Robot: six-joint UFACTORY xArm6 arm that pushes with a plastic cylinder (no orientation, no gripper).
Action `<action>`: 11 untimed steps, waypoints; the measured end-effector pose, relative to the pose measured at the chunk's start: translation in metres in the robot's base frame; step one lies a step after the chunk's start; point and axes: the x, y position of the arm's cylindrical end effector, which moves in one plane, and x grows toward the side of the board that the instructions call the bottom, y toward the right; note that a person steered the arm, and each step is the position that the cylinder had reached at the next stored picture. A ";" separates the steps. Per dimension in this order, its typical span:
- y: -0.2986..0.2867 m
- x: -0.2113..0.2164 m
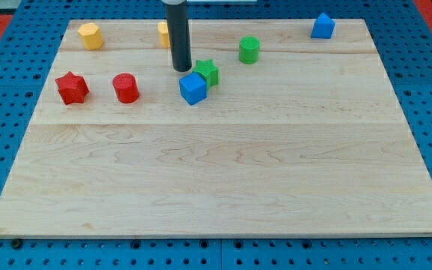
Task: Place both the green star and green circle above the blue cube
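A wooden board [216, 172] held eight small blocks. From the view's left: a red star [72, 88], a yellow hexagon [90, 35], a red cylinder [126, 88], and a yellow block [163, 34] partly hidden behind the rod. My tip [182, 70], a plain rod with no pincer, stood just left of the ridged green star [208, 72], which touched the blue cube [193, 88] at its upper right. The green circle [249, 49] sat apart, further right. A second blue block [322, 25] lay at the top right.
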 end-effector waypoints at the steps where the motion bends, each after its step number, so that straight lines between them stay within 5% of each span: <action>1: 0.021 0.011; 7: 0.005 -0.005; 9: 0.068 -0.103; 11: 0.167 -0.077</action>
